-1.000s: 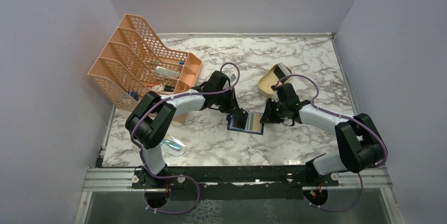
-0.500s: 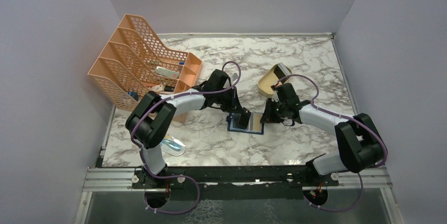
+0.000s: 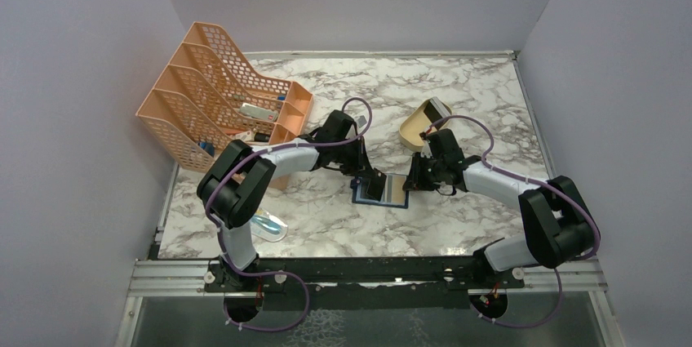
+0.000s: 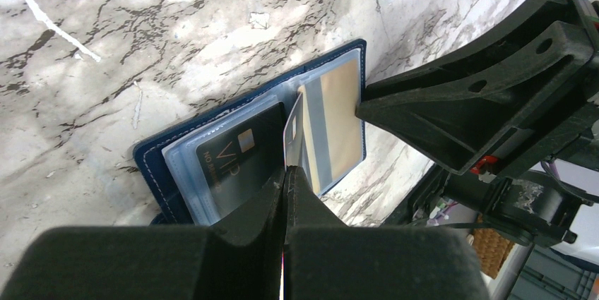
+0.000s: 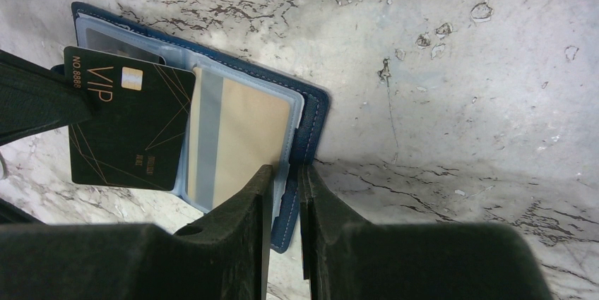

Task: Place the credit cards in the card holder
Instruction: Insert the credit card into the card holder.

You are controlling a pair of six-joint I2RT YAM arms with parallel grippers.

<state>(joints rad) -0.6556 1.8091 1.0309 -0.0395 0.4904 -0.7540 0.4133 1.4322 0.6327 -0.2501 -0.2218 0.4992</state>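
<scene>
The navy card holder (image 3: 393, 193) lies open on the marble table. A yellow-gold card (image 5: 240, 138) sits in its right clear pocket and also shows in the left wrist view (image 4: 335, 120). A dark card face printed VIP (image 4: 229, 166) shows in the left pocket. My left gripper (image 4: 286, 171) is shut on a dark grey VIP card (image 5: 131, 127), edge-on in its own view (image 4: 291, 134), tilted over the left pocket. My right gripper (image 5: 284, 171) is shut on the holder's right edge (image 5: 311, 113). In the top view the grippers (image 3: 374, 185) (image 3: 410, 183) meet over the holder.
An orange mesh file rack (image 3: 220, 94) stands at the back left. A tan oval tray (image 3: 420, 122) lies behind the right arm. A blue-patterned packet (image 3: 269, 224) lies near the left arm's base. Grey walls close in on three sides.
</scene>
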